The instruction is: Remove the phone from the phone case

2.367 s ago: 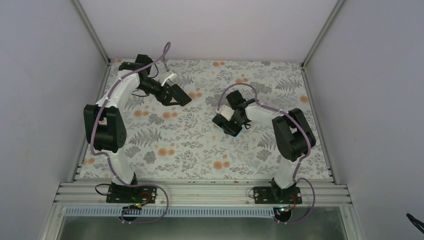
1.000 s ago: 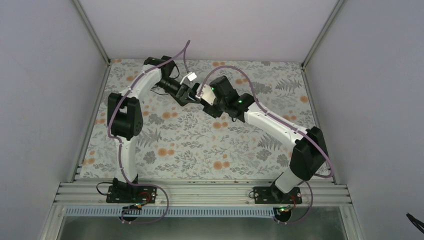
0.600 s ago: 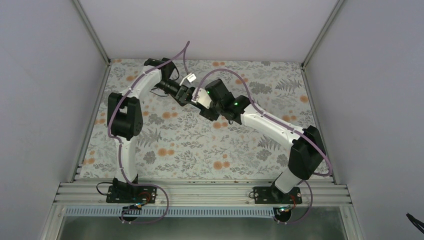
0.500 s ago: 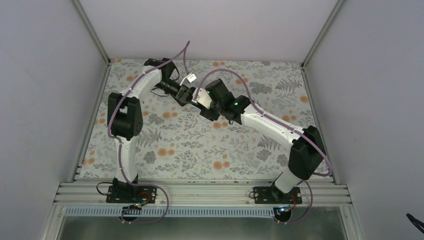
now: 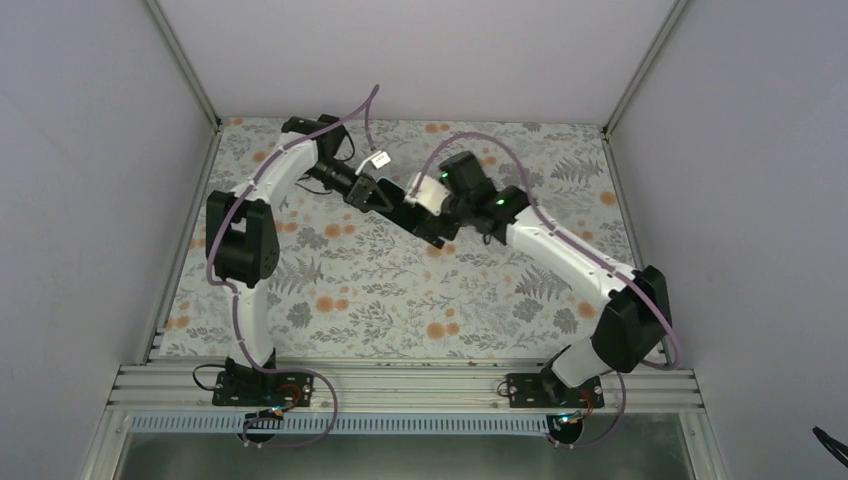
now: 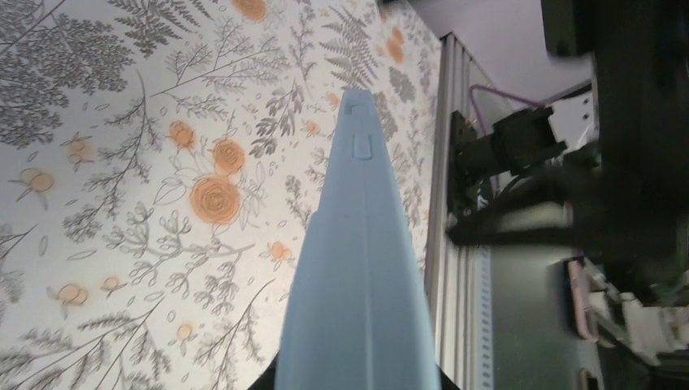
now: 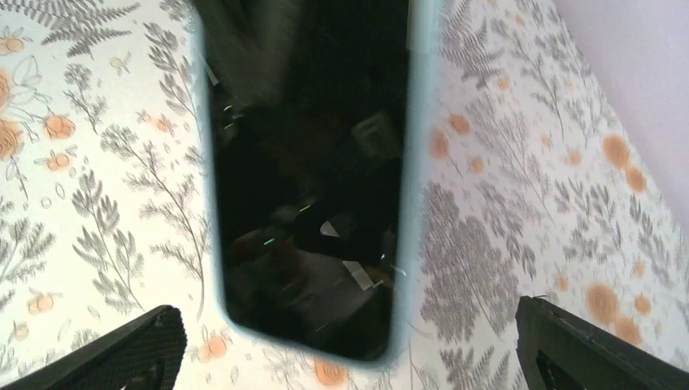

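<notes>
The phone [image 7: 309, 179], black screen up, sits inside a light blue phone case [image 6: 357, 268]. My left gripper [image 5: 372, 193] is shut on one end of the cased phone and holds it off the table. The left wrist view shows the case edge-on, running out from between the fingers. The phone shows as a dark slab [image 5: 420, 222] in the top view, slanting down to the right. At its far end my right gripper [image 7: 348, 325] stands wide open. Its fingers [image 7: 122, 357] are spread well apart on either side, touching nothing.
The floral tablecloth [image 5: 380, 300] covers the table inside pale walls. An aluminium rail [image 5: 400, 385] with both arm bases runs along the near edge. Purple cables [image 5: 370, 110] loop above the arms at the back.
My left gripper has shut on the cased phone. My right gripper has opened wide, let go of it and drawn back to the right.
</notes>
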Controlling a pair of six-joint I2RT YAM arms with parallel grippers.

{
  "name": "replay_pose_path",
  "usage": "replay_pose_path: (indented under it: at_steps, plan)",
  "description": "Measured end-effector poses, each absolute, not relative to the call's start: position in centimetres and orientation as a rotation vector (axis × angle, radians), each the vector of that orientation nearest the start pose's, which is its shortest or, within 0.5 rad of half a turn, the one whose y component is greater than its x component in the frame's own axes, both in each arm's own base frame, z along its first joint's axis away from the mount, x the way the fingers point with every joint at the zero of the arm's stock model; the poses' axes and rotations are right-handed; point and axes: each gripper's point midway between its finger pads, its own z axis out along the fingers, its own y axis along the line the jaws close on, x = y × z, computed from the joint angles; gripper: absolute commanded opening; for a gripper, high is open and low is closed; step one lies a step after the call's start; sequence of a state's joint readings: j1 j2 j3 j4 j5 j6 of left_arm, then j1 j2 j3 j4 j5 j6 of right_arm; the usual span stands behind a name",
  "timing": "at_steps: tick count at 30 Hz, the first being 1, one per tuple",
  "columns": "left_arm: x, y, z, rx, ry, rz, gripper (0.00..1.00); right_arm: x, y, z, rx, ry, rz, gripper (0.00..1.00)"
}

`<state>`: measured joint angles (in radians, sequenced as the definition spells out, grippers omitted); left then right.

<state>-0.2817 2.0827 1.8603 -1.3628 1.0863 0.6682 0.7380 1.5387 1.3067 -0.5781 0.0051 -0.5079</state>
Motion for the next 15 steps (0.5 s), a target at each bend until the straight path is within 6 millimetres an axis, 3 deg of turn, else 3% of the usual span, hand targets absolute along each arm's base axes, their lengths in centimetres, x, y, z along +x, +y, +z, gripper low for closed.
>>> replay_pose_path:
  at_steps: [4,8,12,15]
  plan:
    - [33.1,-24.7,20.7,1.251,2.232,-1.359,0.02,33.2,25.0,20.8,-1.355,2.006,0.223,1.00]
    - [31.6,-23.6,23.7,1.351,2.137,-1.196,0.02,34.1,21.6,20.9,-1.306,2.080,0.363,1.00]
    - [29.9,-22.8,26.0,1.416,2.049,-1.093,0.02,34.0,21.9,21.0,-1.315,2.088,0.521,1.00]
    - [29.3,-22.5,26.4,1.441,2.023,-1.062,0.02,33.3,23.0,21.2,-1.330,2.068,0.625,1.00]
